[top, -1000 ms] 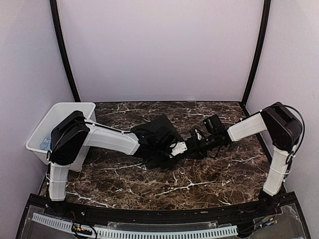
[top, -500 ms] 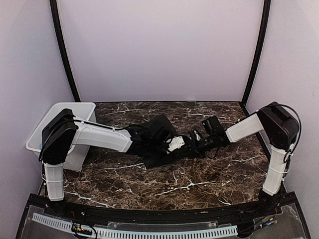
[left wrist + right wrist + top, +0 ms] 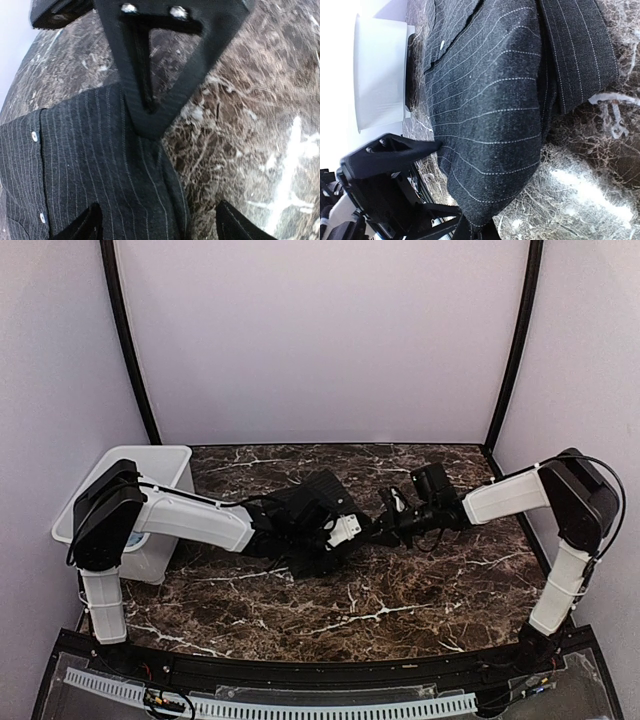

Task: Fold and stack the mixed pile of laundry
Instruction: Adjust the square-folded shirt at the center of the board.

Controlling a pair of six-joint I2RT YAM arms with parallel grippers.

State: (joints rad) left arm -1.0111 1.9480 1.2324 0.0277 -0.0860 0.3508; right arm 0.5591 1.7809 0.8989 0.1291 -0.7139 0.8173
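Of the mixed laundry pile, a black pinstriped button shirt (image 3: 315, 502) lies bunched on the middle of the marble table. My left gripper (image 3: 352, 535) hovers at its right edge, open, its fingertips (image 3: 82, 227) straddling the shirt's edge (image 3: 85, 165) with nothing pinched. My right gripper (image 3: 375, 532) meets it from the right and is shut on a fold of the shirt (image 3: 490, 130), which is drawn up to the jaws at the bottom of the right wrist view. One right finger (image 3: 160, 65) touches the shirt's edge in the left wrist view.
A white plastic bin (image 3: 100, 495) stands at the table's left edge behind the left arm and also shows as the bin (image 3: 380, 75) in the right wrist view. The brown marble table (image 3: 420, 590) stretches toward the front and right. Walls enclose three sides.
The left gripper has opened and let go of the shirt. The right gripper has shut on the shirt's fold. The left arm's elbow has swung back toward the bin.
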